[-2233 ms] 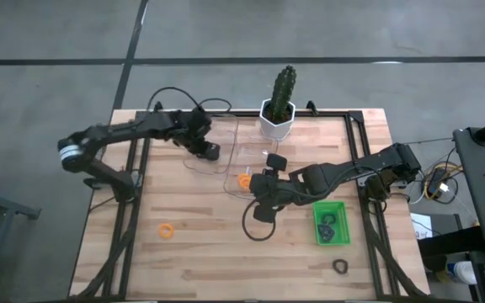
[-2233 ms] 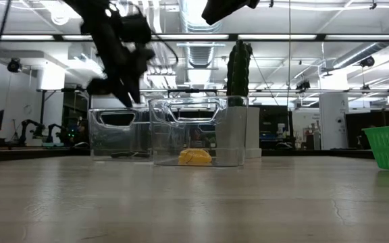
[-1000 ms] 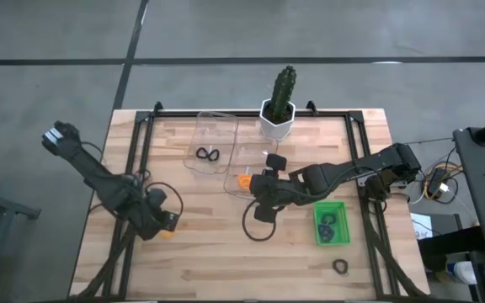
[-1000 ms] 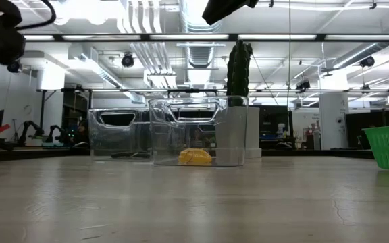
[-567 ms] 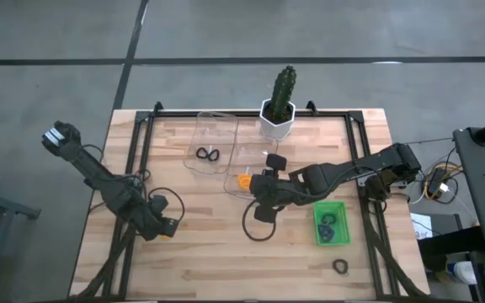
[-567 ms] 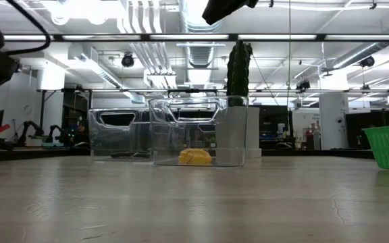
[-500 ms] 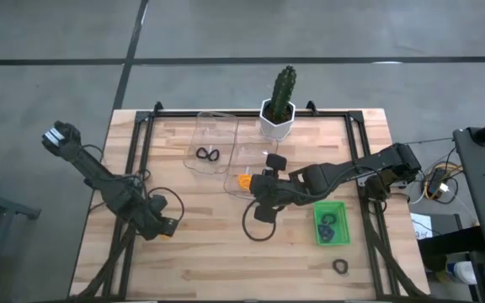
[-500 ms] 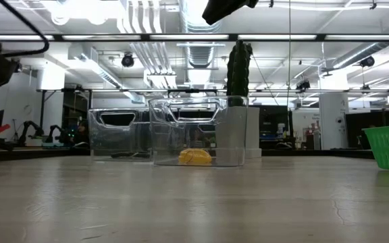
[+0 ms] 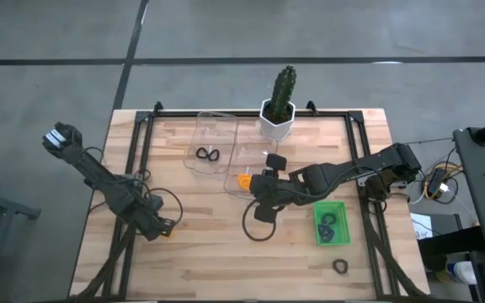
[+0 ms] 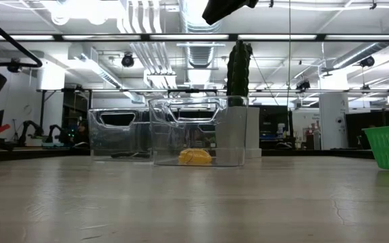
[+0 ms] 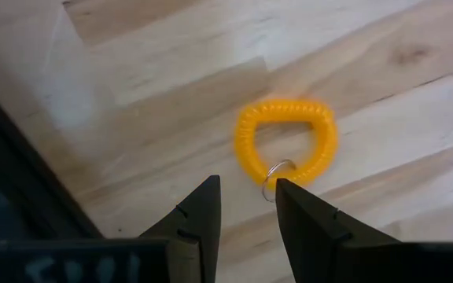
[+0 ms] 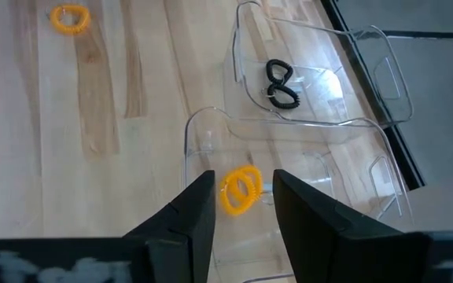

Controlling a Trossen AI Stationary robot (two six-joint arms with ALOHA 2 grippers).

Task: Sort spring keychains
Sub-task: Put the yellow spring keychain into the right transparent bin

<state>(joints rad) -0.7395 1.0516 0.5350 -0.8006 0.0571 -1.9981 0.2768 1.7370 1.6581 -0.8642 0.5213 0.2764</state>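
My left gripper (image 9: 160, 225) (image 11: 246, 192) is open and hangs low over an orange spring keychain (image 11: 285, 141) lying flat on the wood near the table's left edge. The keychain's small metal ring (image 11: 274, 174) sits just ahead of the fingertips. My right gripper (image 9: 262, 187) (image 12: 241, 185) is open and hovers over a clear container (image 9: 249, 164) that holds another orange keychain (image 12: 241, 190) (image 10: 194, 156). A second clear container (image 9: 213, 139) holds two black keychains (image 12: 281, 85). A green basket (image 9: 329, 223) holds black keychains. One black keychain (image 9: 340, 267) lies on the table near the near edge.
A potted cactus (image 9: 280, 101) stands at the far edge behind the containers. A black cable loop (image 9: 255, 227) hangs from the right arm. Bare wood stretches between the left gripper and the green basket. The table frame's dark rail (image 11: 22, 181) runs close beside the left gripper.
The left arm has come away from the far clear container, where the black keychains now lie, and swung to the near left over the orange keychain. In the last second it has sunk lower over it. The right arm has kept still.
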